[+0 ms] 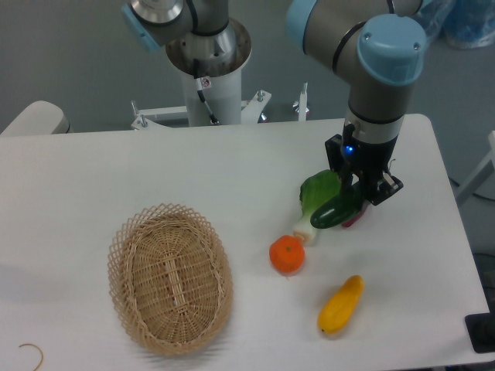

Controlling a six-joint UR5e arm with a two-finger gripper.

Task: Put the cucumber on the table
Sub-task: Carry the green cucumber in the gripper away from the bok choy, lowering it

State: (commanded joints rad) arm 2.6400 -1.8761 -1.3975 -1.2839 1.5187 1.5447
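Observation:
The dark green glossy cucumber (332, 213) sits tilted between the fingers of my gripper (357, 199), which is shut on its upper right end. It hangs well above the white table (193, 178), right in front of the bok choy. Its lower end does not touch the tabletop. The fingertips are partly hidden behind the cucumber and the gripper body.
A light-green bok choy (315, 198) lies just left of the cucumber. A small reddish-purple vegetable (356, 221) peeks out beneath the gripper. An orange (287, 255) and a yellow vegetable (341, 304) lie nearer the front. The wicker basket (124, 255) stands front left.

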